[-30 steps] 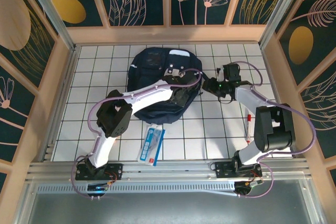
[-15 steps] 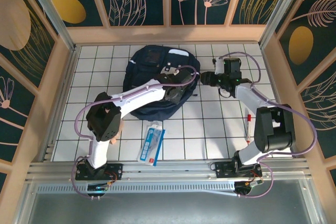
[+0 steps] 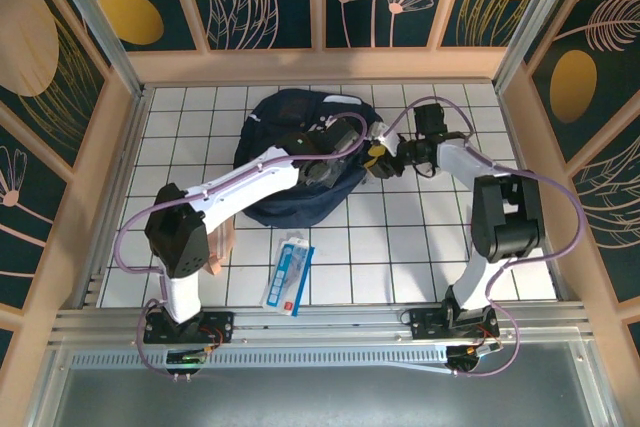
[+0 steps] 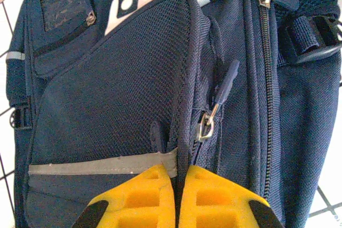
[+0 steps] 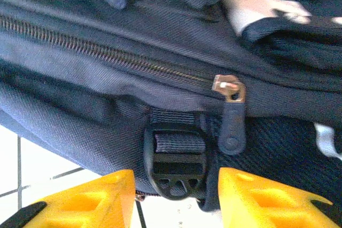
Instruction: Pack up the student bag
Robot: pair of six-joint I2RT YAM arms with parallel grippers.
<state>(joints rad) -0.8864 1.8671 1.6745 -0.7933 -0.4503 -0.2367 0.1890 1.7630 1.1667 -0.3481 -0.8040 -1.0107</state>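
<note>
Pinching the piped edge of the student bag [image 4: 107,89], my left gripper [image 4: 176,198] has its yellow fingers pressed together, and the piping of the mesh pocket runs straight down into the seam between them. Just past my fingertips a grey reflective stripe [image 4: 101,164] crosses the pocket. To the right of the piping a metal zip pull [image 4: 206,126] hangs on its dark tab.

My right gripper [image 5: 176,204] stands apart, one yellow finger on either side of a black buckle [image 5: 175,158] at the bag's edge, and is not clamped on it. Just beyond the buckle sits a brass-coloured slider [image 5: 231,90] on a long zip.

From above, the bag lies under my left gripper and against my right. Well behind both, toward my bases, a blue-and-white packet [image 3: 288,275] lies flat on the tiled table [image 3: 420,237].
</note>
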